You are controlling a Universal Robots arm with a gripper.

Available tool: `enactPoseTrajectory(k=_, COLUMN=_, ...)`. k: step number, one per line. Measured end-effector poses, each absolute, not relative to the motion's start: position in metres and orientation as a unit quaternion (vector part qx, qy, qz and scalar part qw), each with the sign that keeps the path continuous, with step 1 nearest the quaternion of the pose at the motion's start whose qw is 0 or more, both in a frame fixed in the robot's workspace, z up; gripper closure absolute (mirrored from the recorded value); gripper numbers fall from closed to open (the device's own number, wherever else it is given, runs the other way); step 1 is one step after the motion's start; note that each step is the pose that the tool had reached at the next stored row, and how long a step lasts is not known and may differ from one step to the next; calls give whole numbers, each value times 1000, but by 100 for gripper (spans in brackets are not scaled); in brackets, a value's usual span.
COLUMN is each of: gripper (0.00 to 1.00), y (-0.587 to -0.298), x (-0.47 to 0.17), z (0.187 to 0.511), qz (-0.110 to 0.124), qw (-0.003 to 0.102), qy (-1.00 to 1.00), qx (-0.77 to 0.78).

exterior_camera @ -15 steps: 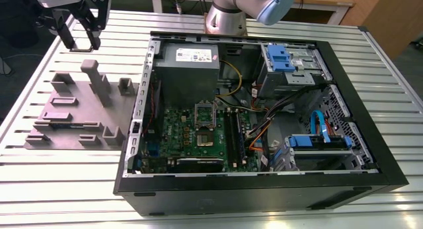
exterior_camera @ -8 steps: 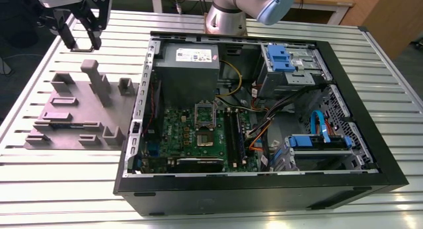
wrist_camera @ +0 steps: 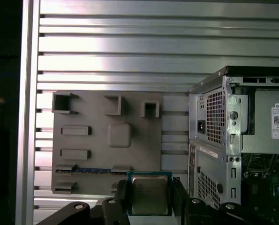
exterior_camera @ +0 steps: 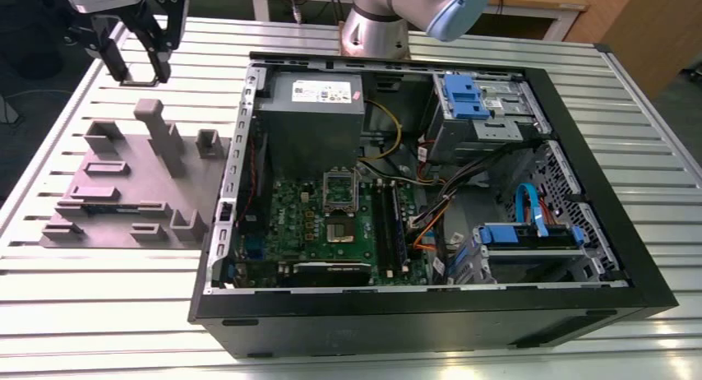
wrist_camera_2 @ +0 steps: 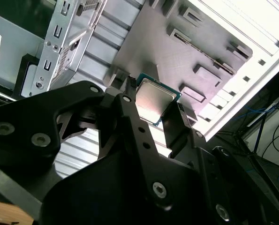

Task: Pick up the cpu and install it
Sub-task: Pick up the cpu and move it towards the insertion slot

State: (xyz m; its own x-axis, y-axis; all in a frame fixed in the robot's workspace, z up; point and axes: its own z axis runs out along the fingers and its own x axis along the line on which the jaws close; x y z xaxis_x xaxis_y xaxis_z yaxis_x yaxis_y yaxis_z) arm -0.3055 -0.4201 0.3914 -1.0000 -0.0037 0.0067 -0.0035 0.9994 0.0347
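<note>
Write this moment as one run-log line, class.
gripper: shut on cpu | place: over grey tray, outside computer case | status: cpu held, not installed

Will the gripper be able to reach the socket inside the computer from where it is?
Probably yes. The computer case lies open, nothing covers the socket, and the gripper, holding the cpu, hangs free outside it.

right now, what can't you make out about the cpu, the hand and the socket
- cpu side edges: both wrist views, covered by the fingers of the hand shut on it.
- Socket frame: exterior view, too small to tell whether the socket is empty.
- Grey tray, near edge: first wrist view, behind the hand and cpu.
- Hand's upper part: exterior view, cut off by the top edge.
</note>
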Motion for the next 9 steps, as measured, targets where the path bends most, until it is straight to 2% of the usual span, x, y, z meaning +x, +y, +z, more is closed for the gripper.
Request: enactPoseTrajectory(k=9, gripper=53, y=-420, x=-294, z=391, qz=-17, qw=3, qy=-1000, qx=2)
